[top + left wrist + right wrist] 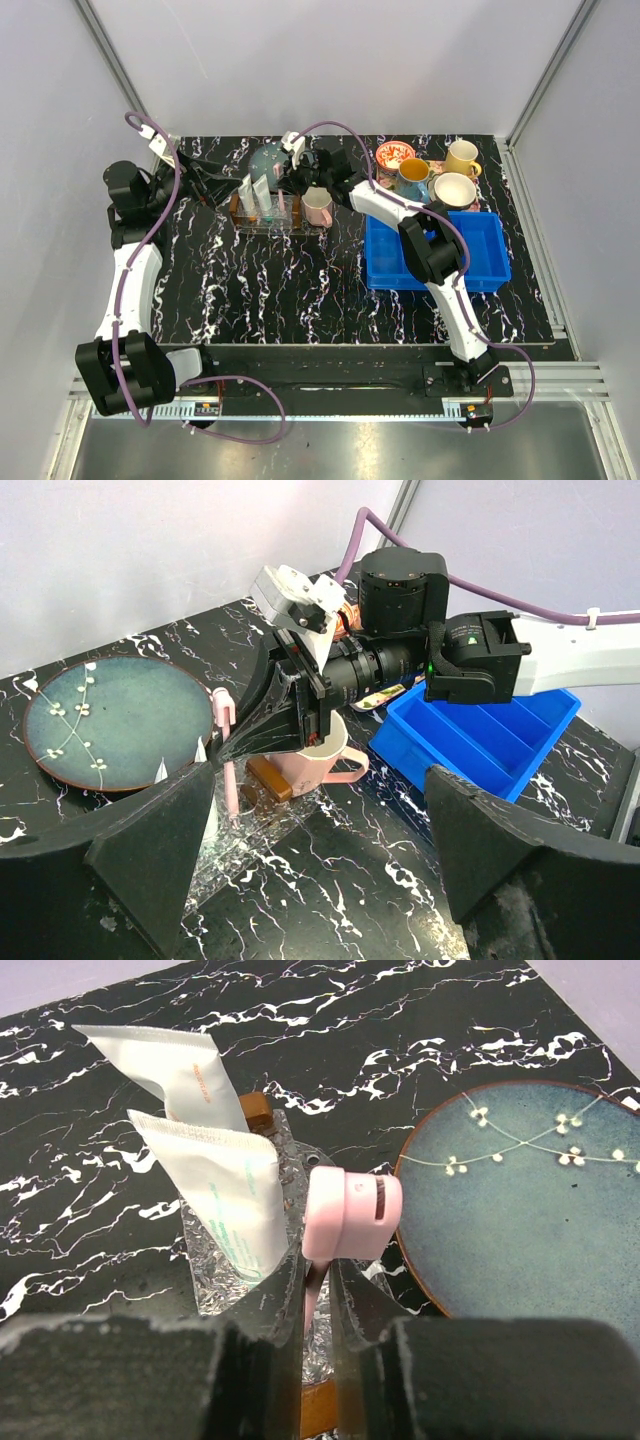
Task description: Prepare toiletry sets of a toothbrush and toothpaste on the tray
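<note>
- The pale-pink toothbrush [350,1215] stands upright, long axis vertical and blocky end up. Its stem sits between the right gripper's [315,1260] narrow jaws; whether they pinch it, I cannot tell.
- Just left of that gripper, two white toothpaste tubes [225,1195] stand crimp-up in the clear tray [200,1275].
- Black, white-veined marble tabletop [90,1200]; pale walls [350,60].
- The left gripper [320,775] gapes wide, holding nothing.

Top external: I look down from behind the arm bases, far off, whole table [300,290] framed.
Left wrist: I face the right arm [400,590], mid range.
Right wrist: I look down close on the tray [205,1270].
Shared: teal plate [268,158], all views.
</note>
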Controlling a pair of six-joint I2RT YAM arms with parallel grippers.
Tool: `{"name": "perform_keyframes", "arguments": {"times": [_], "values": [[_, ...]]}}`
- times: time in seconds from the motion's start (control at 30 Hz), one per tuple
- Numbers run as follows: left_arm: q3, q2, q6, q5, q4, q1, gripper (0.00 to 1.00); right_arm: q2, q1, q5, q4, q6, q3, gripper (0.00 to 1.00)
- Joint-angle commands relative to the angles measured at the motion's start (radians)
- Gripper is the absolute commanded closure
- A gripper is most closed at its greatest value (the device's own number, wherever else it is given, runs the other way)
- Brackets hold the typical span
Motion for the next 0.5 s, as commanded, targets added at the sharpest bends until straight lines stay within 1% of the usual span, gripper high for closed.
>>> {"name": "perform_keyframes", "arguments": {"times": [0.0,0.23,0.47], "values": [[-0.001,-0.006,-0.012,0.026,0.051,0.009,0.10,-0.025,0.002,0.042,0.006,-0.038,-0.019,0.81],[-0.003,-0.007,-0.012,0.028,0.049,0.007,0.10,-0.031,0.003,0.044,0.006,-0.038,-0.022,0.76],[-0.003,-0.007,-0.014,0.028,0.049,0.007,0.10,-0.044,0.003,0.050,0.006,-0.041,-0.036,0.73]]}}
